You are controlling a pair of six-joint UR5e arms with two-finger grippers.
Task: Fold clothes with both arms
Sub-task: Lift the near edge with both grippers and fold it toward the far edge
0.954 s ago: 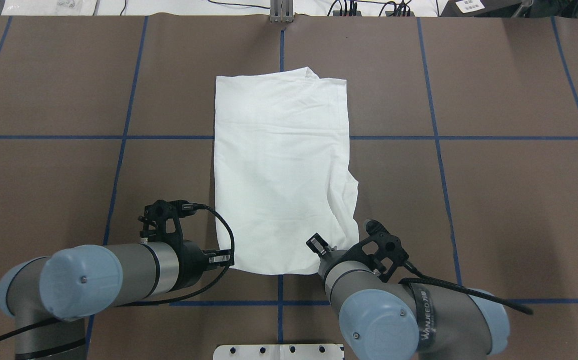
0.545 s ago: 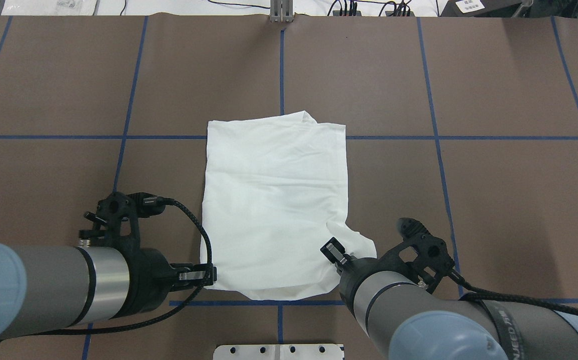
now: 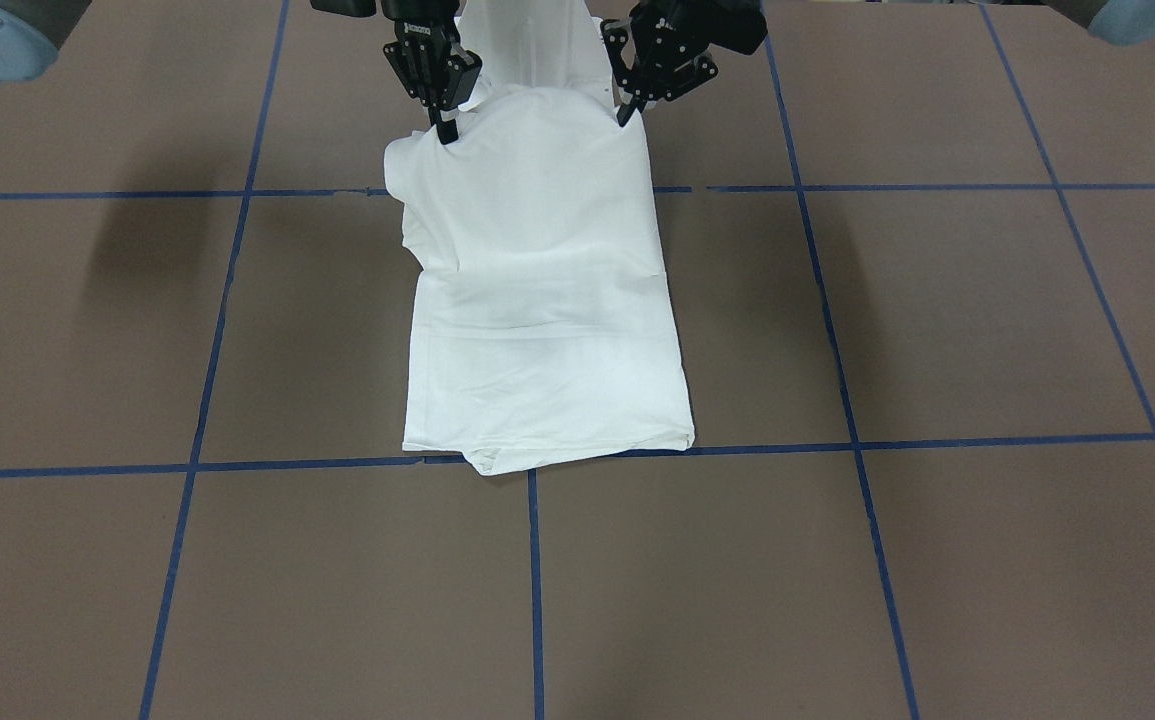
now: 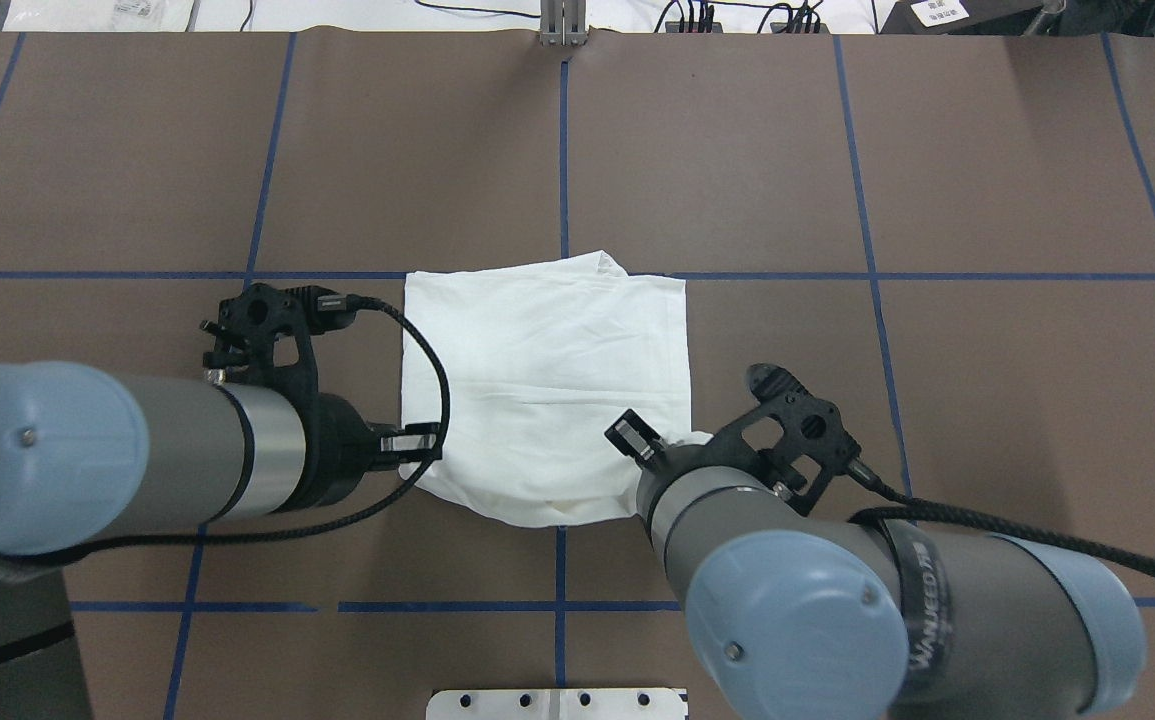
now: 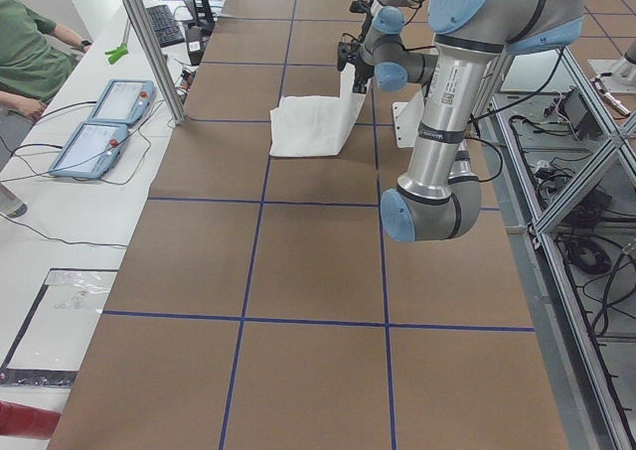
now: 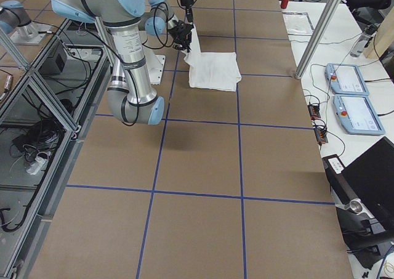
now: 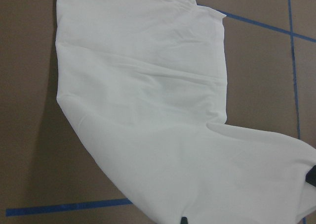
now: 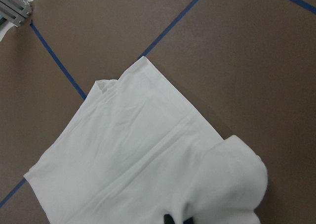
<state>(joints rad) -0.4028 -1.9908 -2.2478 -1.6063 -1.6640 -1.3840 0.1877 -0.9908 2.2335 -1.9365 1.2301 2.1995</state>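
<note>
Near edge up, both corners pinched!
Left arm and right arm have jaws closed on the shirt's near corners; its far hem lies flat along a blue tape line, broad brown bench beyond.

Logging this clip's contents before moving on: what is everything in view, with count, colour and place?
T-shirt: one, white, partly folded at table centre, its robot-side edge lifted.
table: one, brown cover, under everything.
tape lines: several, blue, a grid across the table.
control pendants: two, grey-blue with screens, on the white bench on the operators' side.
base plate: one, white, at the table's robot-side edge between the arms.
person: one, green top, beside the bench, partly out of frame.
left arm: one, grey with light-blue caps.
right arm: one, same colours.
left gripper: one, black, shut on a T-shirt corner.
right gripper: one, black, shut on the other corner.
</note>
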